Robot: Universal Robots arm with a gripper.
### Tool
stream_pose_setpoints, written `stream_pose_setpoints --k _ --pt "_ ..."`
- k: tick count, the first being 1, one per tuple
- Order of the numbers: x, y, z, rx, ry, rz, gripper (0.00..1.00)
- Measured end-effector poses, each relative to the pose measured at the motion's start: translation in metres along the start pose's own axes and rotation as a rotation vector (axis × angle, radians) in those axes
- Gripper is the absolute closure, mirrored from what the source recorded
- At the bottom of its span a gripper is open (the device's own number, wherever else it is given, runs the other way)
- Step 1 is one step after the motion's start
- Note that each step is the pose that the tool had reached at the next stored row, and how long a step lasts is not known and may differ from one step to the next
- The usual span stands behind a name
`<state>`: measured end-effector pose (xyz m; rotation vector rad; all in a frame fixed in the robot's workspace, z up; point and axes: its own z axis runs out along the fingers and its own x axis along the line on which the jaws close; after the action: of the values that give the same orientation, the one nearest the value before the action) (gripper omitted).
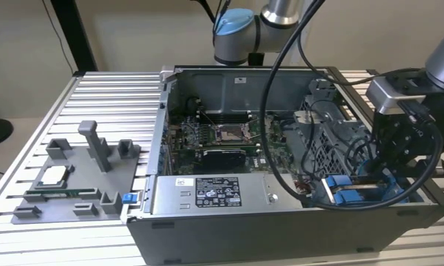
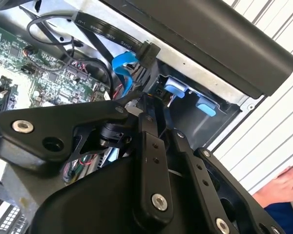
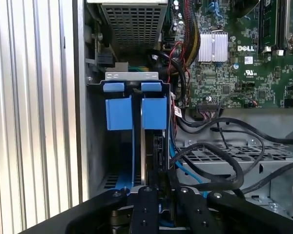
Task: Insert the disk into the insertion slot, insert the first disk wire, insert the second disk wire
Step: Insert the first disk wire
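Beside the disk point(image 3: 119, 114) in the insertion slot point(image 3: 95, 146), we find the gripper point(image 3: 157, 151) with fingers closed. Crowding black cables point(image 3: 234, 165) may, we judge, snag it.

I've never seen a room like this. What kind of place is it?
Probably a robotics lab or workshop bench. A robot arm reaches over an open computer case sitting on a ribbed metal table, with a grey parts holder beside it.

Fine print covers the power-supply label point(image 1: 217, 192) and the motherboard point(image 3: 234, 68).
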<state>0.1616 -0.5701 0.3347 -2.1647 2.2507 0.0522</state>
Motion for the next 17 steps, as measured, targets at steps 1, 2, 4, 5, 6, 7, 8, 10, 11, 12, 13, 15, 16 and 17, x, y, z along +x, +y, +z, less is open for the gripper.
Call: stream_pose_setpoints --k 1,2,4,5,6,7,8,10,11,12,13,15,16,17 --pt "0.0000 0.0000 0.0013 0.0002 0.0013 0.000 1.00" --pt "-0.0001 -0.0001 0.0027 0.0004 0.0008 0.000 1.00" --pt "-0.0001 -0.0001 0.0037 0.0003 -0.0005 0.000 1.00" --pt "-0.0001 -0.0001 0.0037 0.0002 -0.0011 0.000 1.00" --pt "-0.0002 -0.0001 0.0025 0.0001 -0.0013 0.000 1.00" --pt "-0.0002 0.0000 0.0000 0.0001 -0.0017 0.000 1.00" --pt "-0.0004 0.0000 -0.0042 0.0002 -0.0008 0.000 1.00" --pt "-0.0007 0.0001 -0.0132 0.0002 -0.0008 0.000 1.00" --pt "-0.0009 0.0002 -0.0175 0.0001 -0.0004 0.000 1.00" --pt "-0.0010 0.0002 -0.0207 0.0001 -0.0005 0.000 1.00" --pt "-0.0011 0.0003 -0.0233 0.0001 -0.0005 0.000 1.00" --pt "-0.0012 0.0003 -0.0271 0.0000 -0.0004 0.000 1.00" --pt "-0.0013 0.0003 -0.0287 0.0000 -0.0004 0.000 1.00" --pt "-0.0014 0.0004 -0.0304 -0.0001 -0.0003 0.000 1.00"
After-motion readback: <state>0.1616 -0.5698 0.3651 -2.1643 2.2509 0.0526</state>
